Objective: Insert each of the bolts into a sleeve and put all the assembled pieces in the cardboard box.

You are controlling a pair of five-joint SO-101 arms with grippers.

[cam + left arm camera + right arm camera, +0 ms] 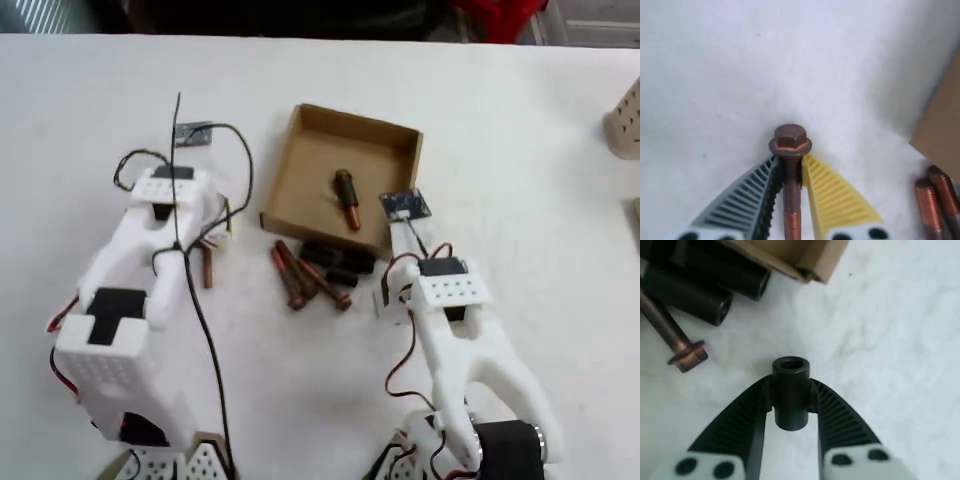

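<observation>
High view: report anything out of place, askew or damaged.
Nothing stands out. One assembled piece lies inside the cardboard box, the loose bolts and loose sleeves lie together beside it, the left gripper grips a bolt and the right gripper a sleeve.

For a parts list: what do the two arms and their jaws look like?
The left arm and right arm are white printed shells with black servo blocks, trailing red and black cables. The left gripper has one grey and one yellow ribbed jaw; the right gripper has two black ribbed jaws.
</observation>
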